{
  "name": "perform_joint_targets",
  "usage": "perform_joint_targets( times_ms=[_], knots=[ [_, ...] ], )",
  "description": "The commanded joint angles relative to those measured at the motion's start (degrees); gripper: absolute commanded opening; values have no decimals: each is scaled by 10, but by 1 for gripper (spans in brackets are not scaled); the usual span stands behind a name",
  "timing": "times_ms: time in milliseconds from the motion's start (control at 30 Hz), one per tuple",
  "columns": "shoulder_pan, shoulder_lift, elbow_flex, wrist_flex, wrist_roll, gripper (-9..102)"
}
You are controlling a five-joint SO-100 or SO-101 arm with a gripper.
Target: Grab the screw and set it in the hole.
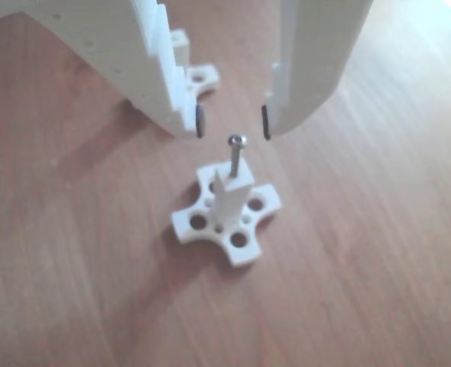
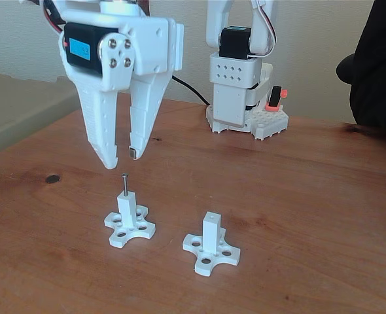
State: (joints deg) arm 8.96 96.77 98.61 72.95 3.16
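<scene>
Fingers [image 2: 108, 154] of the gripper [image 2: 120, 159] hang parted and empty just above the screw [image 2: 124, 184], which stands upright in the hole of the post [image 2: 127, 208] nearest the table's [image 2: 311, 216] left edge; light, stiff, probably slippery, best pinched under its head.

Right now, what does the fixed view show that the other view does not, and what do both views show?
The fixed view alone shows the arm's base, a small dark spot on the table, and the end face of an empty second post.

The other view alone shows, close up, the dark pads inside the fingertips.

Both show the open hand above the screw, which stands upright in the white post on the wooden table.
</scene>
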Motion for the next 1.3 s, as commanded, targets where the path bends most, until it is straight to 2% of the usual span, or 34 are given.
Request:
perform_joint_targets(
  times_ms=[0, 1267],
  knots=[
    [-2, 9, -55, -5, 6, 10],
    [-10, -30, -67, -20, 8, 10]
  ],
)
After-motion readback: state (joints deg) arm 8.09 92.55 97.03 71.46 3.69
